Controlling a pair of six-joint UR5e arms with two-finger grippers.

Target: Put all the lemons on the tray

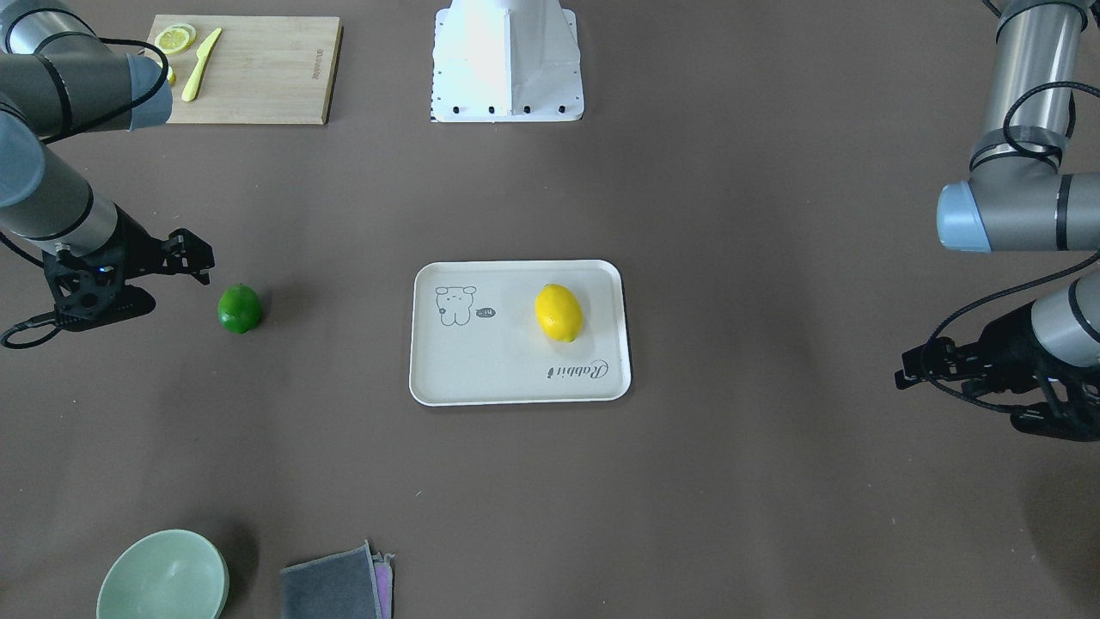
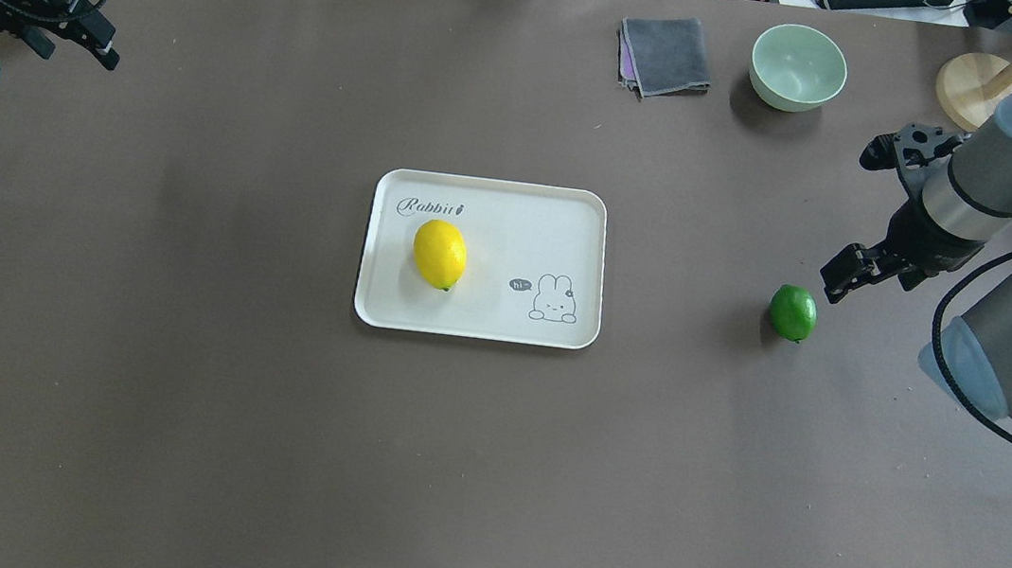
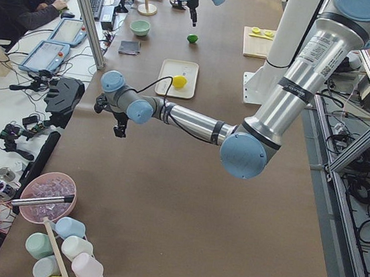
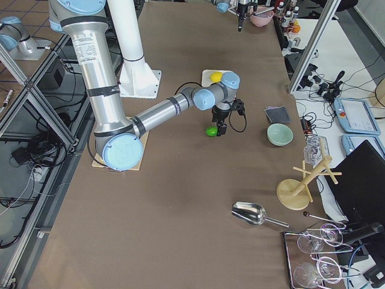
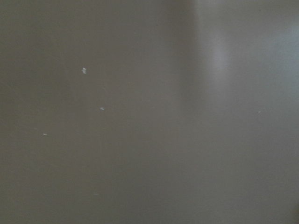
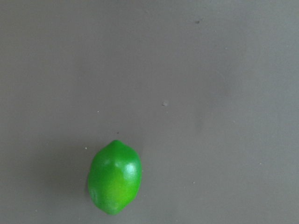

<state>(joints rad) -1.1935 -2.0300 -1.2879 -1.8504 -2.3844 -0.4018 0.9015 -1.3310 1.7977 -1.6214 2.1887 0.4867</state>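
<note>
Since the green lemon (image 2: 792, 313) looks glossy, light and roll-prone, the right claw (image 2: 835, 283), open or closed I can't tell, should pinch its middle.

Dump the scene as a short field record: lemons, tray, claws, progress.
yellow lemon: lying on the tray, on the half with the "Rabbit" script
green lemon: on the bare table, off the tray, on the robot's right side
right claw: open or closed can't be told, empty, close by the green lemon, not gripping it
left claw: looks open, empty, far off at the table's left end
progress: one of two lemons on the tray
other: bowl, cloth, both away from the tray
</note>
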